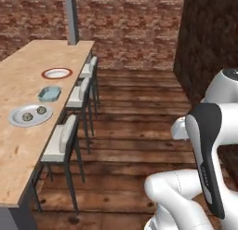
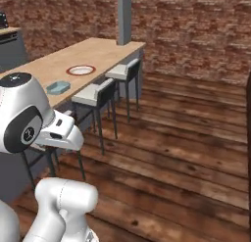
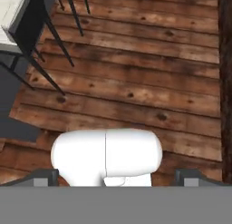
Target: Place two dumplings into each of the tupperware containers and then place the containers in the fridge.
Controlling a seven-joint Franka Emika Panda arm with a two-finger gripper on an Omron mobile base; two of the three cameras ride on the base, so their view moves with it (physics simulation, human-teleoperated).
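Just two dumplings (image 1: pixel 34 113), three stools (image 1: pixel 60 140)

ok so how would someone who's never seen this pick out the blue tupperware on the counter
Look along the long wooden counter with the stools tucked against it. Three dishes sit in a row there, and the blue tupperware container is the middle one, between the red-rimmed plate and the grey plate. It alone is oblong and light blue; its neighbours are round.

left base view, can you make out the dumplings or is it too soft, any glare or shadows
Left base view: soft, low-detail render; two dumplings show as dark blobs on the grey plate; flat light, no glare. Hand view: the floor is sharper, stool legs without clear shadows.
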